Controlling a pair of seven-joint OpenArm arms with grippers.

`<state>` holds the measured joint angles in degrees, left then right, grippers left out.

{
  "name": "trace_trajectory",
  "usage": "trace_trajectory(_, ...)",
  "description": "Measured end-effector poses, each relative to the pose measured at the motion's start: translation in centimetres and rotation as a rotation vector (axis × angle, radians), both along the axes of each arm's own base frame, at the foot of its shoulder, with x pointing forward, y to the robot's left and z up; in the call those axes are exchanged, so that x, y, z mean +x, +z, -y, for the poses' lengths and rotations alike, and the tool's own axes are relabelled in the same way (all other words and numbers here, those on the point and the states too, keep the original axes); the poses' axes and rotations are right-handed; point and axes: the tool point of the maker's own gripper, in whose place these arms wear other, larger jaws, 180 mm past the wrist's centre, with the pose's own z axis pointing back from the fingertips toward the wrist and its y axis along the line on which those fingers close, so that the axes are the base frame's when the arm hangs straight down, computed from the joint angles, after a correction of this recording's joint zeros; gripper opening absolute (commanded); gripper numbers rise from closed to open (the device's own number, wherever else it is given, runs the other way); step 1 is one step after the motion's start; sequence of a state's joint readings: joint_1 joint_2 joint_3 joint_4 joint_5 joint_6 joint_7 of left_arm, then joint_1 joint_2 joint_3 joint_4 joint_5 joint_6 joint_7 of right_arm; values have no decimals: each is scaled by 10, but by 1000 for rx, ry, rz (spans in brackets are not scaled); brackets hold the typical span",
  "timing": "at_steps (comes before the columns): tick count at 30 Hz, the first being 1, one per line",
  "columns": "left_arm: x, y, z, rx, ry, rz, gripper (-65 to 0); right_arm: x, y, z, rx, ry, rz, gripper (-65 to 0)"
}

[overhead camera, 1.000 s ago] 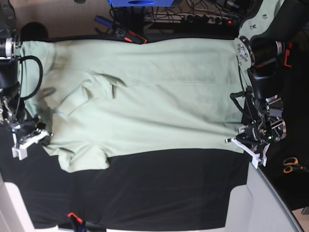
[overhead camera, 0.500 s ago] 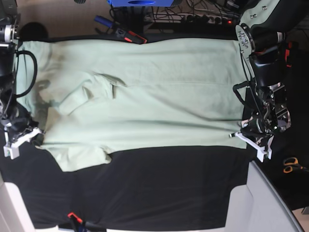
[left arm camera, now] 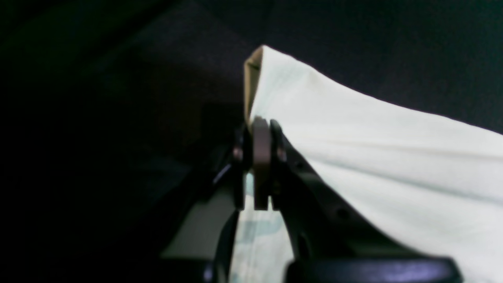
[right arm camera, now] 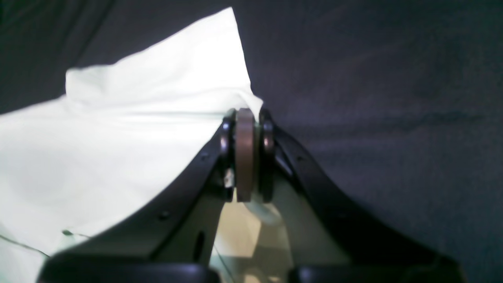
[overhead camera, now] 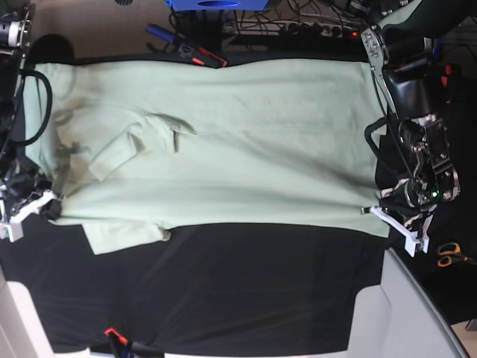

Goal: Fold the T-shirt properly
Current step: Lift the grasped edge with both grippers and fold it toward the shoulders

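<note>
Pale mint-green cotton T-shirt (overhead camera: 223, 142) spread across far half of black-clothed table (overhead camera: 246, 291) | left gripper (left arm camera: 261, 165) clenched on hem corner | right gripper (right arm camera: 245, 157) clenched on shoulder-end edge | risk: thin pinch slips, uneven pull skews fold, loose sleeve (overhead camera: 123, 239) bunches.

T-shirt (overhead camera: 223, 142) on table cloth (overhead camera: 246, 291) (flat)

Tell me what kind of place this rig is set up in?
Most likely a robotics lab or workshop bench. A T-shirt lies spread on a black table cloth, with a tangle of cables and a power strip behind the table, and orange-handled scissors lying off to one side.
</note>
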<state>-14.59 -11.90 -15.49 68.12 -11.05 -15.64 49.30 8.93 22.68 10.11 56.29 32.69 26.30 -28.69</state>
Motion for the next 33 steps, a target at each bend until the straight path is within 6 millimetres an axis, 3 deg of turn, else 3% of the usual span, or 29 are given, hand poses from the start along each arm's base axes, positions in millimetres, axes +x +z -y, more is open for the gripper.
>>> trace_trajectory(6,-30,-13,3,24,-11,-36,-650,-18,1,-1,-13,14,-23,-650)
trace_trajectory(12,-45,-13,6,42,-25,-37,-650,-39,0,10,-21,-12,-68,-650)
trace_trajectory(21,-78,-15,6,80,-44,-95,-650,-65,-12,-2,-9,2,-142,-650)
trace_trajectory(26,-96,-26,5,85,-46,-138,-650,-78,-20,-13,15,2,-168,-650)
trace_trajectory(33,-108,-33,5,85,-47,-163,-650,-89,-27,-15,19,2,-190,-650)
